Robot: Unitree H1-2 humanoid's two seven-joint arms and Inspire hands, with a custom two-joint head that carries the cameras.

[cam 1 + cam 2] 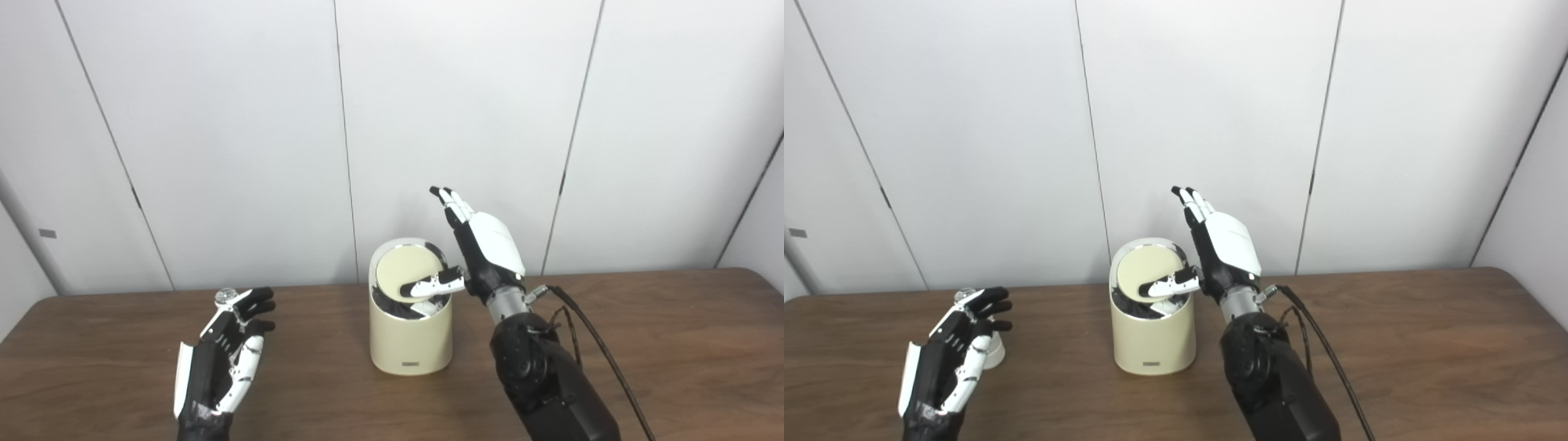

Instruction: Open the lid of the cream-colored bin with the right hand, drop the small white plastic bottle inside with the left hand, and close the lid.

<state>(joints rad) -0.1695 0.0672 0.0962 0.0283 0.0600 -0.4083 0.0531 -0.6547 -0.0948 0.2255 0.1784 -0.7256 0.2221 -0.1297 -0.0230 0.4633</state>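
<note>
Table (643, 343) dark wood grain, matt. Bin (410, 343) smooth cream plastic, slight sheen (shiny metallic-looking rim). Hand shells glossy white plastic, fingers (450, 202) black-tipped.

Cream-colored bin (410, 343): round, upright, mid-table near the wall. Its disc lid (407, 269) is shut, no opening showing yet. Small white plastic bottle (992, 350): upright on the table, well left of bin, mostly hidden.

Dark wooden table (674, 343) before white panelled wall (459, 122).
</note>
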